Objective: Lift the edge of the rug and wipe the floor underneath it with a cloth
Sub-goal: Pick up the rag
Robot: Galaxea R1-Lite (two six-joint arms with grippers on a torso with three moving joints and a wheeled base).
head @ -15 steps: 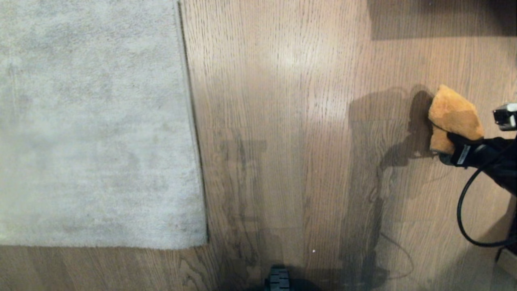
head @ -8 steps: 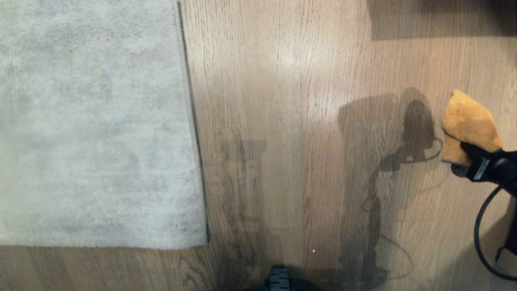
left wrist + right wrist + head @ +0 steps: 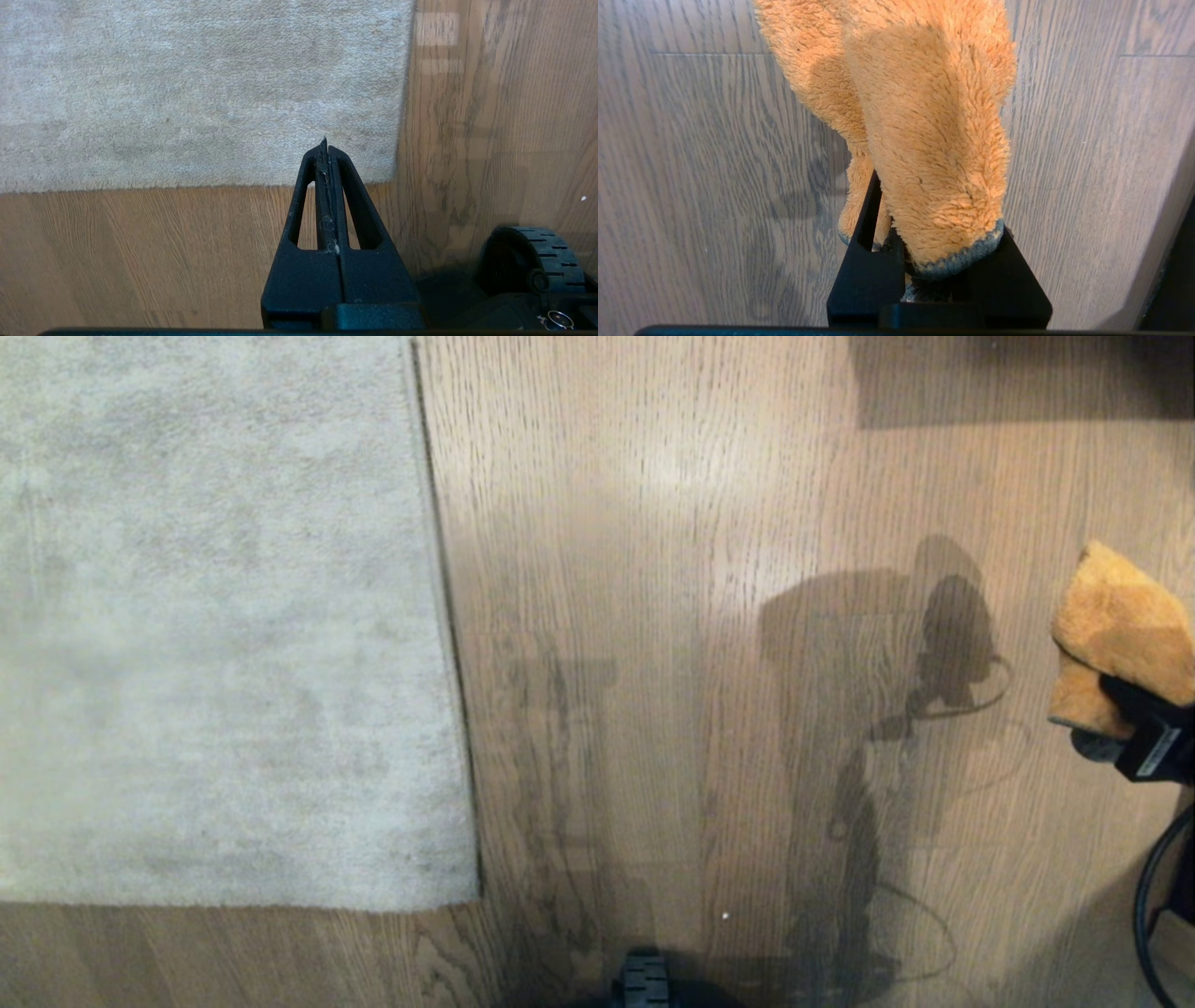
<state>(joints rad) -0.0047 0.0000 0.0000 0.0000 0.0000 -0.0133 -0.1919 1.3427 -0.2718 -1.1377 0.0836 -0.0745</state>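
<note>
The right hand [image 3: 924, 261] is clenching the cloth [image 3: 1116, 635] near one of its grey-bound borders, so most of the fuzzy mustard fabric is bunching up past the fingers rather than hanging loose; held this way, a thick soft pad is facing outward, which should suit wiping. In the head view that hand is sitting at the far right margin above the floor [image 3: 672, 616], well apart from the rug, and its shadow is falling on the planks beside it, which suggests the cloth is hovering clear of the wood and not pressing on it. The rug edge [image 3: 448, 644] is lying flat against the floor, with no fold or lift showing, so the lifting step is not yet done and the boards beneath are covered. The left hand [image 3: 327, 154] is clenched on nothing, its fingers pressed together with a few stray fibres caught between them, and it is hanging over the rug's near corner [image 3: 383, 177], a sensible spot for whichever hand is going to raise the border while the other one wipes.
</note>
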